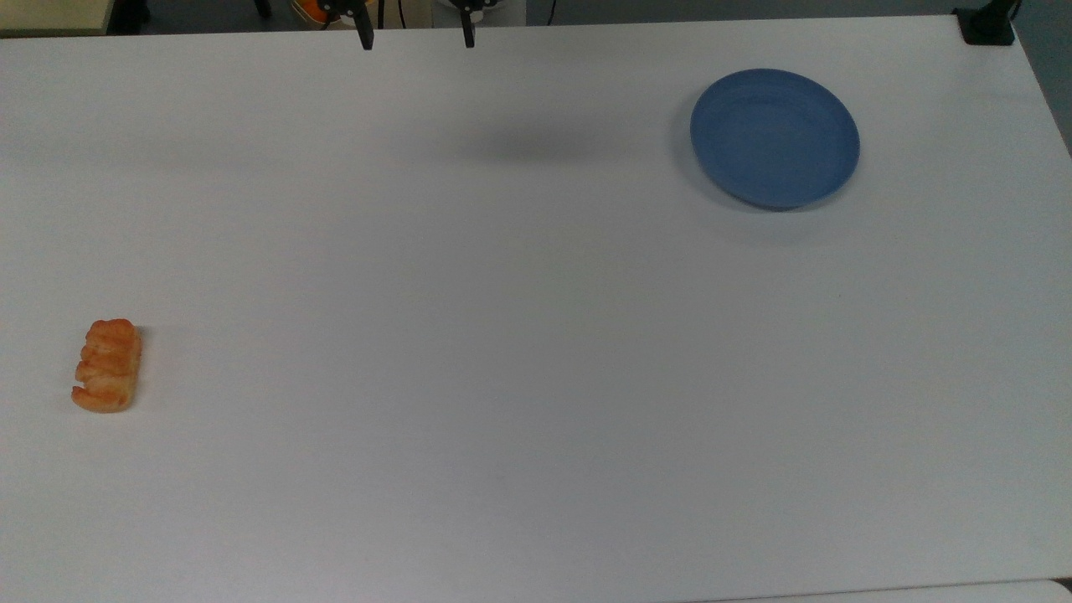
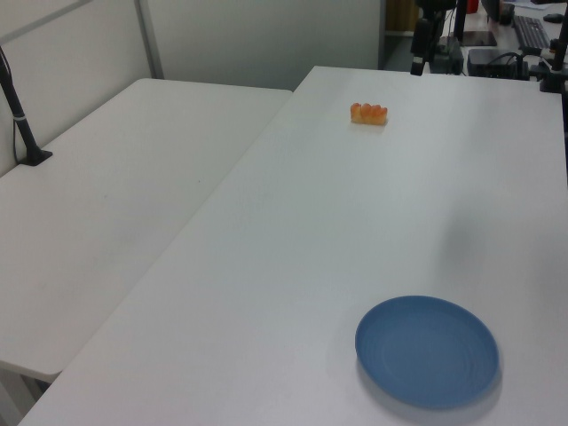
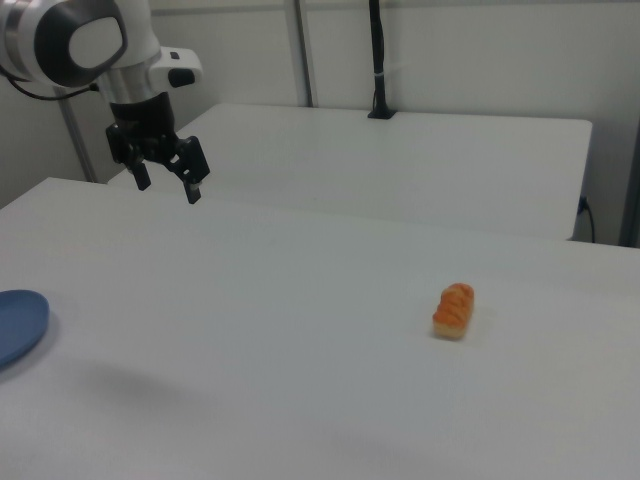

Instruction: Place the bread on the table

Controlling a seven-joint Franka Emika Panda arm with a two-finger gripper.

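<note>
The bread point(image 1: 106, 365), a small golden-orange ridged roll, lies on the white table point(image 1: 502, 335) near the top view's left edge. It also lies on the table point(image 2: 355, 231) at the far end in the left view point(image 2: 369, 114). In the right view the bread point(image 3: 454, 309) rests right of centre on the table point(image 3: 300, 330). My gripper point(image 1: 416, 40) hangs open and empty at the top view's upper edge. High above the table and far left of the bread, the gripper point(image 3: 168, 187) points its fingers down in the right view.
A round blue plate point(image 1: 775, 138) sits bare at the top view's upper right, also seen as the plate point(image 2: 427, 351) and the plate point(image 3: 18, 325). A second white table point(image 2: 115, 195) adjoins, with a black post point(image 2: 22, 124) on it. A black clamp point(image 1: 986, 25) holds the corner.
</note>
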